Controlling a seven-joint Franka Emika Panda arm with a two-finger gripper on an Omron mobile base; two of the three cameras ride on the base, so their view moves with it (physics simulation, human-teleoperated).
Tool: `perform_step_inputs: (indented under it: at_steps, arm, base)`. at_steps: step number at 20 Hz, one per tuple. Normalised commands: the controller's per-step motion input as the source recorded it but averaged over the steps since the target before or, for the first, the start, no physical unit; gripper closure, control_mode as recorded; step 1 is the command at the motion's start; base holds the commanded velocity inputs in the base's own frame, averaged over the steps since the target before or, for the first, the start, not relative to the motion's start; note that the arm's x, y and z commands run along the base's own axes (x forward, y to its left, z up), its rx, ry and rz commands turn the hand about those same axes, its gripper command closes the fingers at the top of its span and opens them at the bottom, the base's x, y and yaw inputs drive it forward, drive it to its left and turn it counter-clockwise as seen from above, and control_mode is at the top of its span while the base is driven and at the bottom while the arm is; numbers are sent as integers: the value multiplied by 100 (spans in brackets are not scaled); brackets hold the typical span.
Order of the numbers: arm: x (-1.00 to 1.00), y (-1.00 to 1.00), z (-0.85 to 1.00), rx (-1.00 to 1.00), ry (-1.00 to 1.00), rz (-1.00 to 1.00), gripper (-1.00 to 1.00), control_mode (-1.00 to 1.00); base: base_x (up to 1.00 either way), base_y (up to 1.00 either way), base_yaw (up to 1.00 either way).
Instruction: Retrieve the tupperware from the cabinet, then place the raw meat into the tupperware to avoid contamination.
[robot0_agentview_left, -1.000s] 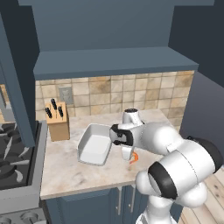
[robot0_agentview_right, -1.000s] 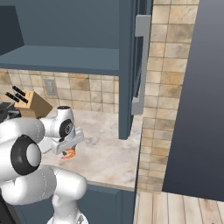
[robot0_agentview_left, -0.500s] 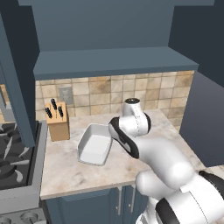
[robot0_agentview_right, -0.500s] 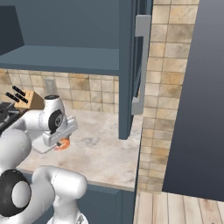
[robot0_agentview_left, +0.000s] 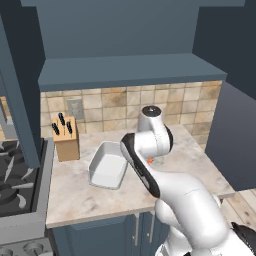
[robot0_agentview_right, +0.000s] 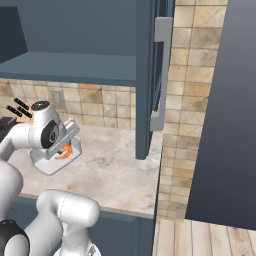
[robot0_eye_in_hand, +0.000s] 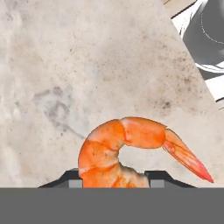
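End effector (robot0_eye_in_hand: 114, 177) closed on curled orange shrimp (robot0_eye_in_hand: 131, 151), held above marbled worktop (robot0_eye_in_hand: 87, 65), white container (robot0_agentview_left: 107, 166) on worktop beside knife block (robot0_agentview_left: 65, 138), cabinet door (robot0_agentview_right: 150, 75) open

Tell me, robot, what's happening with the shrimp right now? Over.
Gripper jaws shut on small curled orange shrimp, above the marble counter. Shallow white rectangular tupperware sits on the counter beside the arm. Nothing seen blocking the way. Over.

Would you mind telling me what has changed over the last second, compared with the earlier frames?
The arm has swung left, carrying the shrimp in its gripper from the counter beside the tupperware toward it. The tupperware and knife block stayed put.
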Motion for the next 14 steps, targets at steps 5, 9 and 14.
perform_step_inputs:
  at_steps: [5,9,14]
  arm:
    - [8,41,54,-10,-36,-9,100,-100]
    - [3,51,50,-8,-28,-8,100,-100]
    - [28,71,-2,-5,-5,-1,100,-100]
  base:
    - [0,0,0]
    - [0,0,0]
    - [0,0,0]
